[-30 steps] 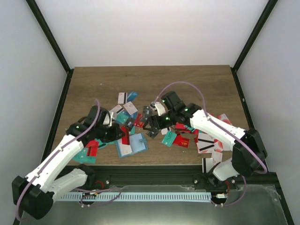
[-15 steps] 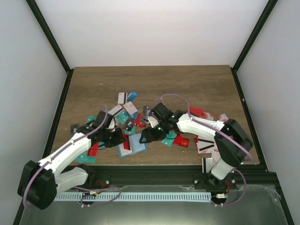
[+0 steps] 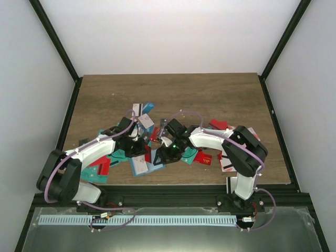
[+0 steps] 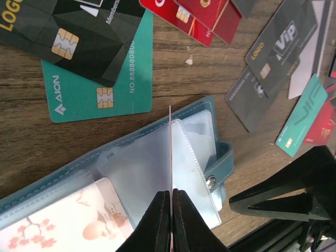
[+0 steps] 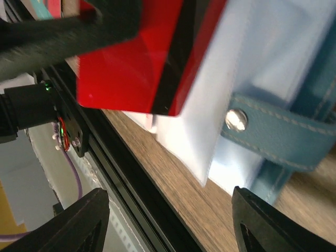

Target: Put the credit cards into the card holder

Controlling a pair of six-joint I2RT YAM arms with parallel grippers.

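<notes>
Having converged over card holder (image 4: 136, 163), left end effector (image 4: 171, 192) pinches red card (image 5: 131, 58), right (image 5: 168, 195) gapes.

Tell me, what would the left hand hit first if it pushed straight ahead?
Probably the open card holder: the card pinched in the left hand points edge-on at its clear pocket, though depth is unclear.

High rear overview; wrist close-ups of card holder (image 4: 137, 157)

Your left arm (image 3: 93, 150) lies low and reaches in toward the middle, your left claw (image 4: 171, 193) pinched shut on a red card (image 5: 131, 68) held edge-on, while your right arm (image 3: 210, 137) doubles back toward it, your right claw (image 5: 169, 191) just beside the left one with its fingers spread apart.
</notes>
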